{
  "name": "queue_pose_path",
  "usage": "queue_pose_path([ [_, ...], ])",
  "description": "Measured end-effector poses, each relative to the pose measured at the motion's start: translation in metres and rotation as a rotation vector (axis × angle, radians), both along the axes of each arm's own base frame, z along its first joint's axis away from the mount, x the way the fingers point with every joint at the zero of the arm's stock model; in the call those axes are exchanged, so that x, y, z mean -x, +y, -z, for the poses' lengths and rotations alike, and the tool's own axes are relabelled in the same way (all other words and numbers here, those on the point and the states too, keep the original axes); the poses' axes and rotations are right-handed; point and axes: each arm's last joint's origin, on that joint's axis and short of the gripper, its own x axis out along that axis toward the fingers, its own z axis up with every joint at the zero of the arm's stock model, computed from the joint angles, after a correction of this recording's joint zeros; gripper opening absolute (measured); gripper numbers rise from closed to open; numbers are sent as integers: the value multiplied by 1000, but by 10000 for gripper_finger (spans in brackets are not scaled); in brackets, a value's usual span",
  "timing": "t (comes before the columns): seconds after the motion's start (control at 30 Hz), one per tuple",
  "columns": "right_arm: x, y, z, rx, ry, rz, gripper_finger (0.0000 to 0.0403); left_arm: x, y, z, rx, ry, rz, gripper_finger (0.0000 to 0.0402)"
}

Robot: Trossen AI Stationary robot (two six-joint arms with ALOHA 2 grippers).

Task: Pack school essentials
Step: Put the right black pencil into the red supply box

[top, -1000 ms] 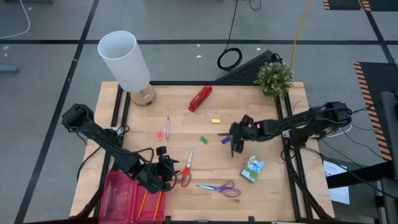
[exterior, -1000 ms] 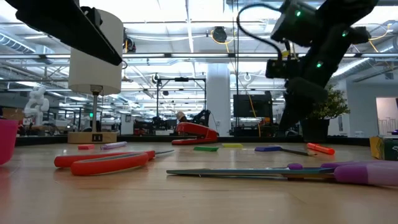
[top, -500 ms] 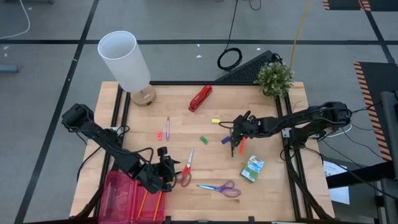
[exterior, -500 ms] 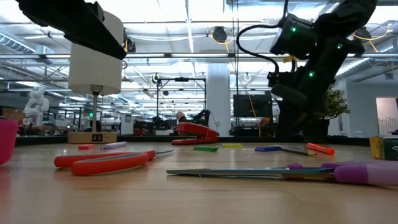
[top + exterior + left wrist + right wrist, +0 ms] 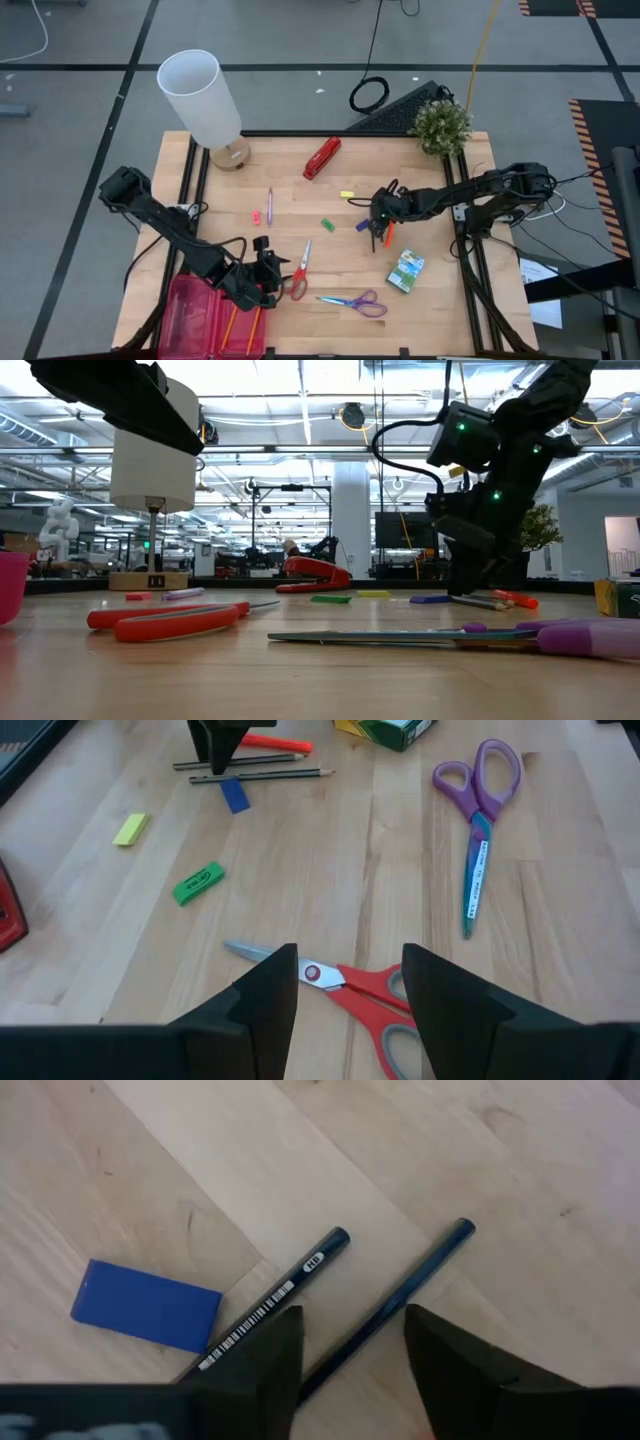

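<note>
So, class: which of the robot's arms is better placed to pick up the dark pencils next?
The right. Its open gripper is down over the two dark pencils, straddling one. The left gripper hovers over the red-handled scissors.

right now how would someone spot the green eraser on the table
Start at the red stapler at the table's far edge and come toward the near edge, past the yellow eraser. The green eraser lies alone on bare wood, the only green block.

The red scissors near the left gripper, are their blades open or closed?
Closed. The red scissors show a single narrow blade tip on the table, with no gap between blades.
</note>
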Motion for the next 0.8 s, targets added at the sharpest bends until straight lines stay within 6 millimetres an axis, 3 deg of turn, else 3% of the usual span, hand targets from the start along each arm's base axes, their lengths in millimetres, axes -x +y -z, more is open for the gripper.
queue_pose_path([
  [0.23, 0, -5, 0, 1, -8, 28, 64, 0, 0, 0, -1, 0, 0, 184],
  [0.43, -1, -6, 0, 33, -13, 22, 16, 0, 0, 0, -1, 0, 0, 184],
  [0.8, -7, -9, -2, 96, -62, -29, 6, 0, 0, 0, -11, -7, -7, 184],
])
